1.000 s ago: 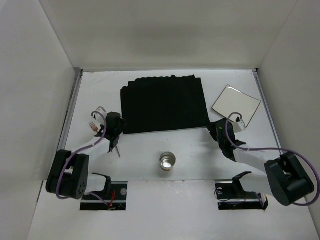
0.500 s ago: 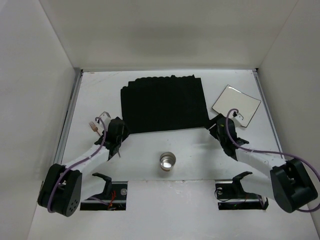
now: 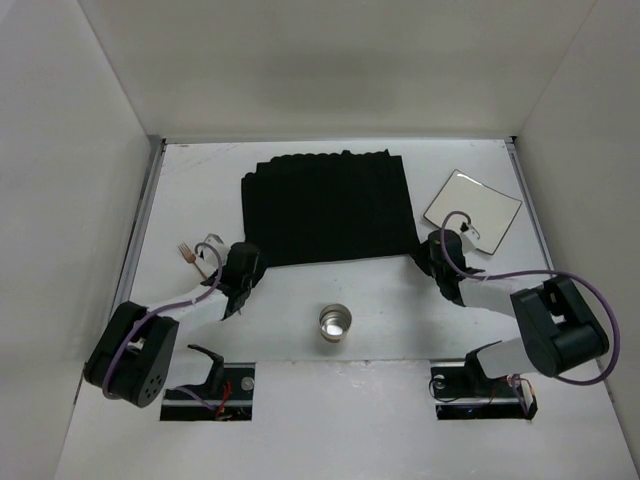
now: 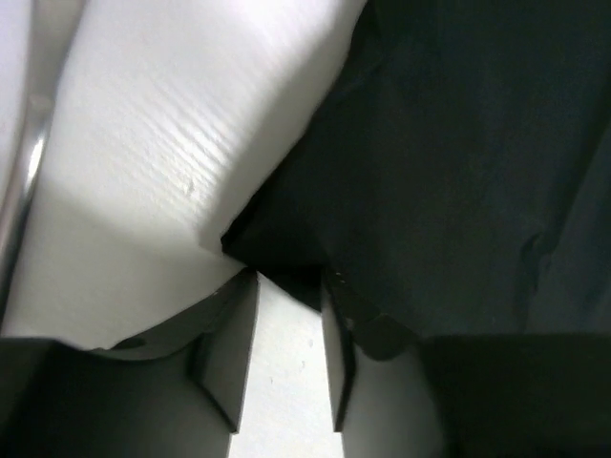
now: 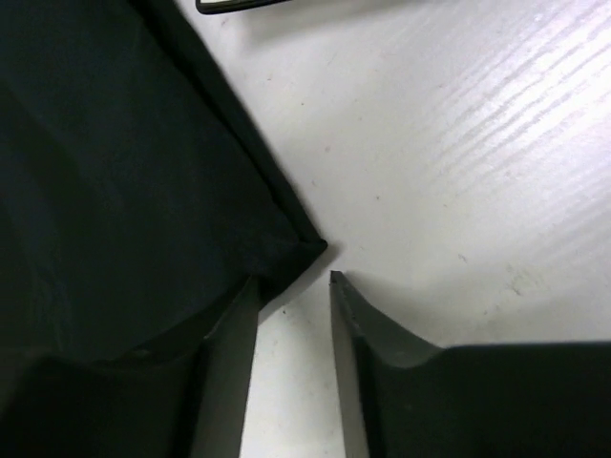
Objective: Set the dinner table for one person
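Since 1.0 s ago: left gripper (image 3: 246,258) has moved off the fork (image 3: 185,251) and rightward to the near-left corner of the black cloth mat (image 3: 328,205); right gripper (image 3: 432,250) has drawn in to the mat's near-right corner, its arm folded tighter, with the elbow nearer the middle of the table. Mat, cup and plate are unchanged in position. Left wrist view: both fingers (image 4: 227,367) are parted by a narrow gap with white tabletop visible between them; the mat corner sits right at the fingertips and reaches slightly into the gap, not pinched. Right wrist view: fingers (image 5: 221,382) are likewise apart, with bare table between them; the mat corner lies just ahead of the tips, nearer the right-hand finger in that view, and contact cannot be confirmed. The dinner table (image 3: 400,300) is the white tabletop filling the floor of the enclosure, with white walls on three sides and both arm bases at its near edge. The mat lies flat on the far-centre part of the table, with faint fold ridges across it. The metal cup (image 3: 335,322) stands upright, open end up, on the near-centre of the table, between the two arms and apart from the mat. The shiny rectangular plate (image 3: 472,207) lies at the right, tilted off square, just beside the mat's right edge and not touching it. The fork is on the table left of the mat, near the left wall rail.
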`<state>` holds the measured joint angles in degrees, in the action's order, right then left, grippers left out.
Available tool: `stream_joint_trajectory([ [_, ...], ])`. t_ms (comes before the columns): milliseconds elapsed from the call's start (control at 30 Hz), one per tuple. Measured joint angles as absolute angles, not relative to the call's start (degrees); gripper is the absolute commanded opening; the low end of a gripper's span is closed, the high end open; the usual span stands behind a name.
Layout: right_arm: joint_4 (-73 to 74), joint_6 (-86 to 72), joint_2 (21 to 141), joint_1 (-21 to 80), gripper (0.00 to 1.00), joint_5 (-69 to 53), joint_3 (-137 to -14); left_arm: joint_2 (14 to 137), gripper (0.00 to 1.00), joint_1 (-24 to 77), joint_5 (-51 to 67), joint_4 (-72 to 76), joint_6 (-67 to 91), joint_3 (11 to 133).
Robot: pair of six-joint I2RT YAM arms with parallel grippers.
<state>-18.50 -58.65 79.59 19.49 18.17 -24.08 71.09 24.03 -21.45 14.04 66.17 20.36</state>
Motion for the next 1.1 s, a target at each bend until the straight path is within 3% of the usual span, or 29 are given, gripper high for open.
stream_joint_trajectory([
  [133, -18.61, -60.05, 81.58, 19.57, 0.09, 18.17, -25.78, 74.15, 0.11, 21.47, -20.99, 18.26, 65.71, 20.36],
  [233, -18.96, -61.34, 82.70, 20.64, 0.02, 17.82, -27.07, 74.41, 0.10, 18.74, -19.92, 19.55, 64.55, 20.38],
  [400, -19.99, -63.13, 80.71, 26.46, 0.13, 18.22, -24.32, 71.09, 0.13, 14.11, -20.23, 19.31, 62.11, 20.38],
  [500, -18.17, -63.35, 75.57, 28.64, 0.42, 18.24, -21.54, 68.64, 0.27, 13.47, -20.82, 18.65, 60.69, 20.36],
  [567, -15.88, -62.41, 71.70, 28.69, 0.53, 18.57, -21.12, 67.77, 0.37, 13.34, -20.62, 18.46, 59.64, 20.34],
  [733, -10.09, -55.24, 65.30, 27.11, 0.51, 18.52, -24.86, 64.82, 0.43, 13.43, -19.97, 17.58, 57.87, 19.09],
  [800, -8.45, -51.03, 66.98, 25.19, 0.43, 17.45, -29.71, 62.61, 0.44, 13.80, -19.97, 16.64, 57.23, 18.35],
  [867, -8.23, -46.74, 72.18, 22.61, 0.28, 15.07, -36.75, 60.34, 0.44, 14.35, -20.10, 15.90, 56.58, 17.82],
  [933, -8.84, -43.48, 79.42, 19.94, 0.23, 12.32, -44.66, 58.26, 0.44, 15.22, -20.25, 15.53, 55.88, 17.45],
  [1033, -9.45, -39.79, 91.35, 16.62, 0.27, 8.64, -56.58, 56.29, 0.45, 16.84, -20.47, 15.49, 54.87, 17.15],
  [1100, -9.04, -37.82, 99.59, 15.11, 0.42, 6.72, -64.71, 55.57, 0.46, 18.31, -20.64, 15.64, 54.48, 16.62],
])
